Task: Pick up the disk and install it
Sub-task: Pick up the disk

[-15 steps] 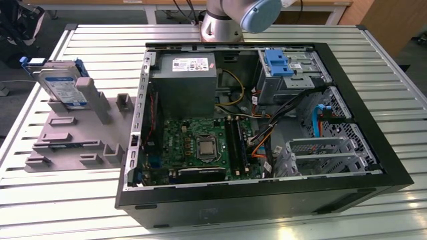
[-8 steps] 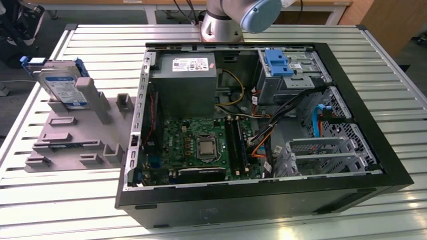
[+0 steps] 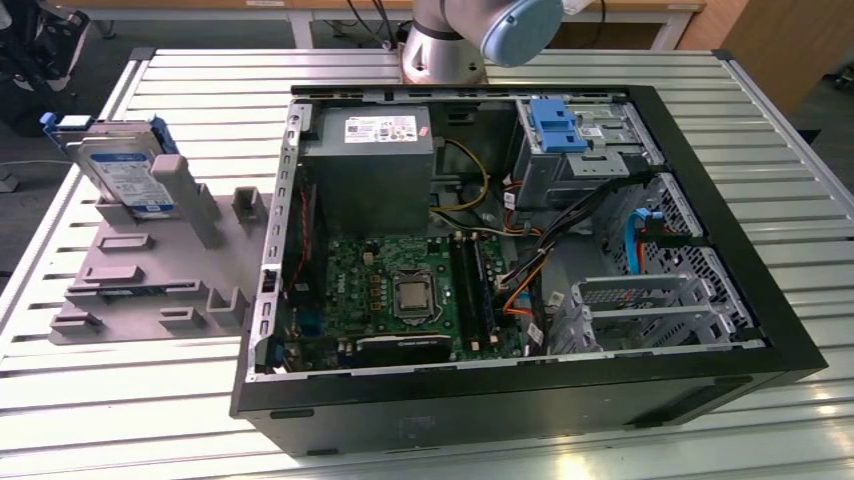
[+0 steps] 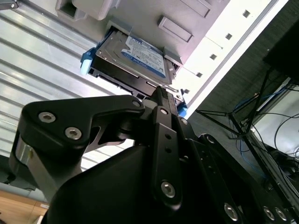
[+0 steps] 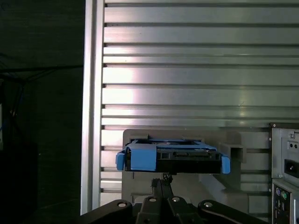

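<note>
A slatted metal table [image 3: 160,400] carries an open computer case [image 3: 747,370]. At the exterior view's far left is a grey holder [image 3: 147,280], where the disk [image 3: 123,175] stands on edge, leaning, apart from the case. In the first wrist view the gripper [image 5: 161,181], fingers pressed together on nothing, points straight at the disk's edge, seemingly short of it; the disk's long axis runs crosswise to the fingers.

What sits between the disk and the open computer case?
In the exterior view, two upright posts of the grey stand holding the disk rise between it and the computer case; no loose item lies there.
</note>
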